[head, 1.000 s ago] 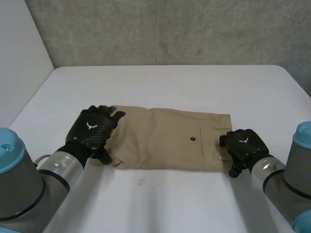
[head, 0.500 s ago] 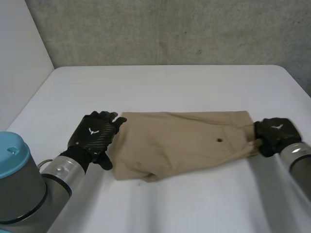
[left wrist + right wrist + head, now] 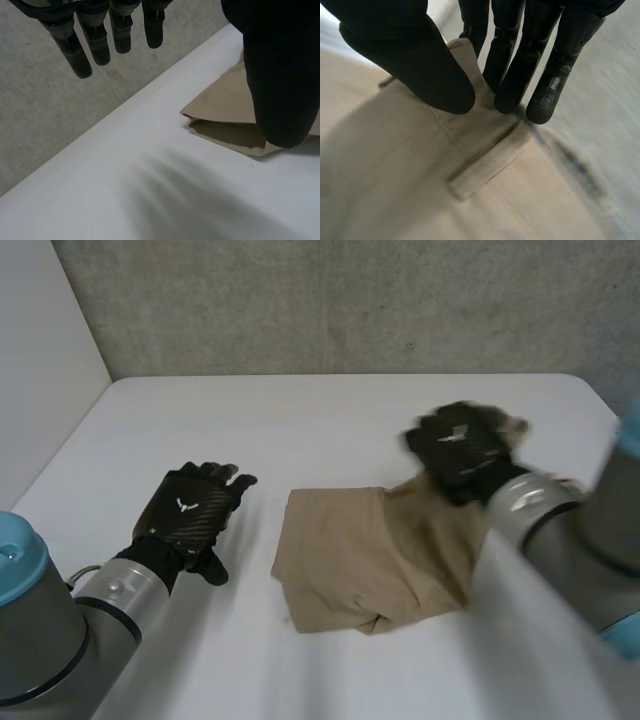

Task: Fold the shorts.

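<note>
Your right hand pinches the tan shorts by the waistband, lifted, while your left hand lies straight-fingered beside them.

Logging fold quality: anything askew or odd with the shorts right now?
Yes. The shorts are rumpled, not flat: the near edge is bunched into a lump and the outline is uneven. The right hand pinches one end, lifted above the rest. The left hand is open, apart from the cloth.
</note>
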You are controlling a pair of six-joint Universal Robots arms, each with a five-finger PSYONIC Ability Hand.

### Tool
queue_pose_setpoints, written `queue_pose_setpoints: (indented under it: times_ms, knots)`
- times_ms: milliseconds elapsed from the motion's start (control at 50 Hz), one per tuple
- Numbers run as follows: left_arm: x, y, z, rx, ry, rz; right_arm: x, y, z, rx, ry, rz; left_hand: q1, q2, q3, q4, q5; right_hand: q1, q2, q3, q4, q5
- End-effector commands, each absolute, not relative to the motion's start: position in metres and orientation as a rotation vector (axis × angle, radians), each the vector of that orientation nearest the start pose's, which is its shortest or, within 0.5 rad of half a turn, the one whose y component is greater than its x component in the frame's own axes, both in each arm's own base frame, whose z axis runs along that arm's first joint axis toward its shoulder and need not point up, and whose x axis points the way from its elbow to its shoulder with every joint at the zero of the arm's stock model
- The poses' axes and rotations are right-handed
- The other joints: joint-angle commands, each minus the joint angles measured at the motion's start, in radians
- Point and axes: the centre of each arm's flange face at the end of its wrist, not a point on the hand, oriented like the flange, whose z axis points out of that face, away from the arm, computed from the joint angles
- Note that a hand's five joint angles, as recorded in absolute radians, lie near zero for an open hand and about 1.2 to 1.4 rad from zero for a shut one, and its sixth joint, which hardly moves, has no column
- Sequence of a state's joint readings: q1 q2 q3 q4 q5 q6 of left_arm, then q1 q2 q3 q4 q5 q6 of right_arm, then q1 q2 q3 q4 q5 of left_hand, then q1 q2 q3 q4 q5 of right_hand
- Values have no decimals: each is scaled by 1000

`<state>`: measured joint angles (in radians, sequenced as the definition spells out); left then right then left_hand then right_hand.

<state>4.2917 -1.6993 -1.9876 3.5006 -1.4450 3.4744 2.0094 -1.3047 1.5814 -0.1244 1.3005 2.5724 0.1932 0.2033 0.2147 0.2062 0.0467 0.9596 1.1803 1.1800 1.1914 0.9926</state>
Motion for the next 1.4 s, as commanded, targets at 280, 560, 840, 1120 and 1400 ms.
queue_pose_setpoints:
  times_ms: [280,560,840,1120,1400]
  knots:
    - [-248,-208,189,1033,2281,-2123,372,-136,194,-1570,1471,-1595,-18,-28,-39,-31,-46,-785,-1006,-1005,-1017,-993]
    - [-304,-203,252,1023,2174,-2501,311,-210,259,-912,1760,-1723,14,4,-7,1,-14,-785,-1006,-1005,-1017,-993]
    - [-328,-202,171,906,2567,-2022,302,-251,199,-830,2062,-1508,20,10,-1,7,-8,-785,-1006,-1005,-1017,-993]
    - [-322,-200,125,954,2638,-1800,293,-266,139,-1035,2301,-1499,12,1,-10,-1,-17,-785,-1006,-1005,-1017,-993]
    - [-325,-205,238,855,2466,-2207,291,-267,271,-860,1998,-1937,9,-1,-13,-4,-20,-785,-1006,-1005,-1017,-993]
